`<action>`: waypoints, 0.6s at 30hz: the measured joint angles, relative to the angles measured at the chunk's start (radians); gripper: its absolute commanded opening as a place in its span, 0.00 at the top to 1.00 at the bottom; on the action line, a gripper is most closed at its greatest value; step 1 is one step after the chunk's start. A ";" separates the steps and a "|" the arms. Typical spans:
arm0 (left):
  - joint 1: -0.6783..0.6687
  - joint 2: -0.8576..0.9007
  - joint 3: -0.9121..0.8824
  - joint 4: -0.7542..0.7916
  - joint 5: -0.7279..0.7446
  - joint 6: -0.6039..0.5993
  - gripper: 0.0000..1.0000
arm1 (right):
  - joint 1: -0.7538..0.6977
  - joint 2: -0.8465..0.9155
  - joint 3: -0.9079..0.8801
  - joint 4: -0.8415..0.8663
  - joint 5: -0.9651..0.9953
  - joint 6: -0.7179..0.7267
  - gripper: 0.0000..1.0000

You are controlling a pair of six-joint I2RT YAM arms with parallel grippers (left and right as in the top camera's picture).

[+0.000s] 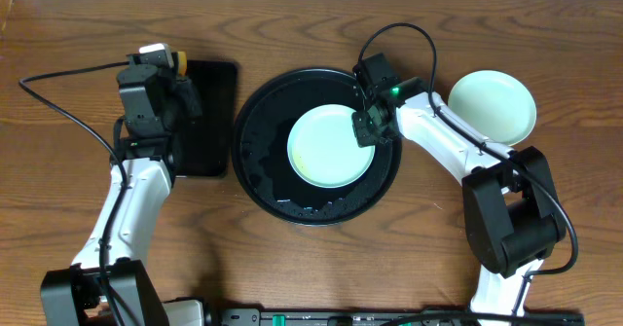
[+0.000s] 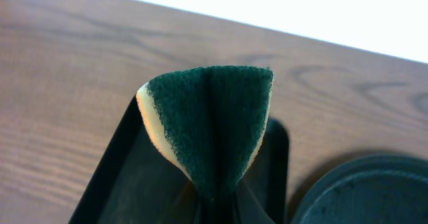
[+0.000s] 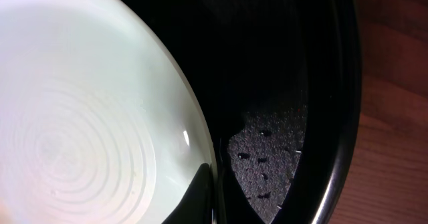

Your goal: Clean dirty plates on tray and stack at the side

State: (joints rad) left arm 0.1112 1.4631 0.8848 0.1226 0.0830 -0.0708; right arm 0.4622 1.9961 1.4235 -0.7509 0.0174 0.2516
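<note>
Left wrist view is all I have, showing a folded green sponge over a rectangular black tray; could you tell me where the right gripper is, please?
Observer: The right gripper is at the right rim of a pale plate lying in the round black tray.
Operator: Thank you. Is any plate outside that tray?
Observer: Yes, a mint plate sits on the table to the right of the tray, apart from it.
</note>
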 measured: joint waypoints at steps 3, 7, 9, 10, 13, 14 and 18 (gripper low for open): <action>-0.005 -0.018 0.000 0.001 0.002 0.001 0.93 | 0.000 0.000 0.000 -0.002 0.000 0.000 0.99; -0.005 -0.043 0.000 -0.013 0.013 -0.005 0.92 | 0.000 0.000 0.000 -0.003 0.000 0.000 0.99; -0.006 -0.053 0.000 -0.048 0.063 -0.028 0.93 | 0.000 0.000 0.000 -0.003 0.000 0.000 0.99; -0.009 -0.057 0.000 -0.069 0.104 -0.045 0.92 | 0.000 0.000 0.000 -0.003 0.000 0.001 0.99; -0.041 -0.061 0.000 -0.124 0.251 -0.102 0.93 | 0.000 0.000 0.000 -0.004 0.001 0.010 0.99; -0.066 -0.061 0.000 -0.161 0.297 -0.117 0.92 | 0.000 0.000 0.000 -0.003 0.001 0.016 0.99; -0.170 -0.061 0.000 -0.236 0.375 -0.136 0.92 | 0.000 0.000 0.000 -0.003 0.002 0.026 0.99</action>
State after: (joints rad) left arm -0.0589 1.4025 0.8848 -0.1135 0.4576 -0.2070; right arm 0.4622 1.9961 1.4235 -0.7540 0.0189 0.2779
